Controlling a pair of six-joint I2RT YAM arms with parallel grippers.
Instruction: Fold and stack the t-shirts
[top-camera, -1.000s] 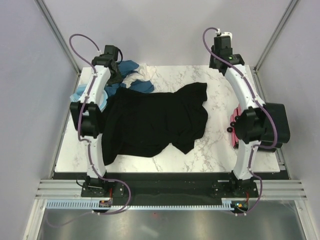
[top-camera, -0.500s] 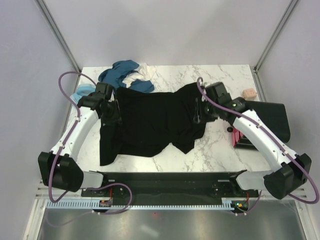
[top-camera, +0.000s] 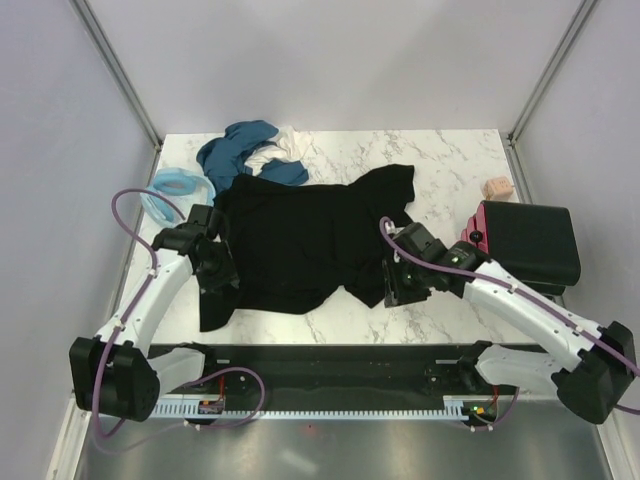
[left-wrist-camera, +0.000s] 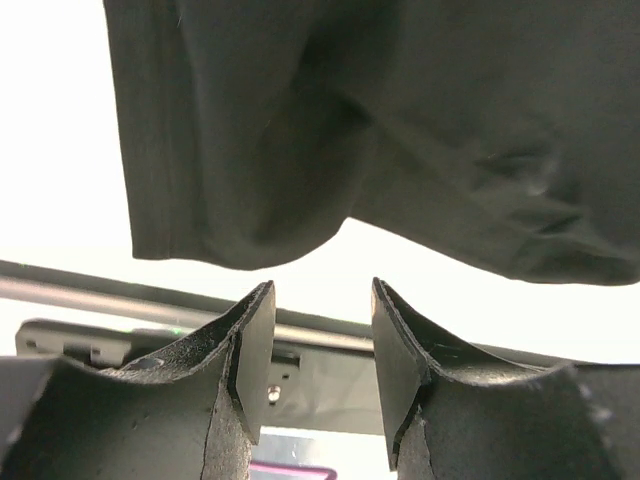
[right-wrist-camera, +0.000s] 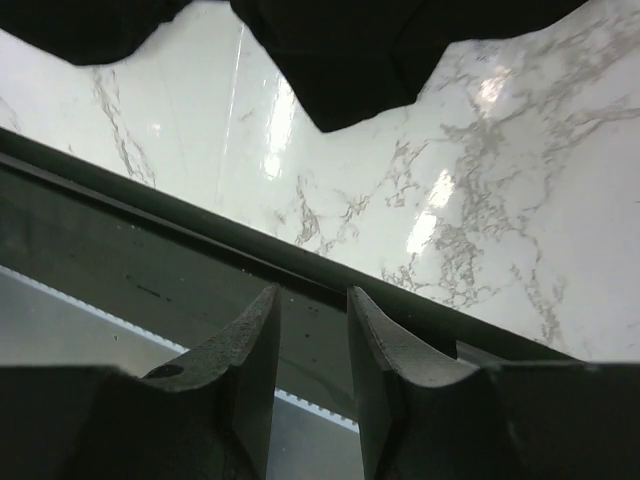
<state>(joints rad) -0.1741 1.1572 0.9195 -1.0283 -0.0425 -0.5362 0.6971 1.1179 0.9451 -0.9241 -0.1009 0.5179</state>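
Note:
A black t-shirt (top-camera: 300, 235) lies spread out, somewhat rumpled, across the middle of the table. My left gripper (top-camera: 217, 277) hovers over its near-left part, open and empty. In the left wrist view the left gripper (left-wrist-camera: 320, 292) has the shirt's near edge (left-wrist-camera: 300, 170) just beyond its fingertips. My right gripper (top-camera: 397, 290) hangs by the shirt's near-right corner, also open with nothing in it. In the right wrist view the right gripper (right-wrist-camera: 312, 295) looks past a black cloth corner (right-wrist-camera: 350, 70) to bare marble. More t-shirts are heaped at the back left: teal-blue (top-camera: 235, 150), white (top-camera: 272, 152) and light blue (top-camera: 175, 187).
At the right edge sits a black box with a pink front and black knobs. A small pinkish-beige block (top-camera: 497, 187) lies behind it. The table's dark front rail (top-camera: 330, 355) runs just near of both grippers.
Both arms have come down from their raised pose, reached the shirt's sides, then drawn back toward its near corners. The black shirt has hardly shifted.

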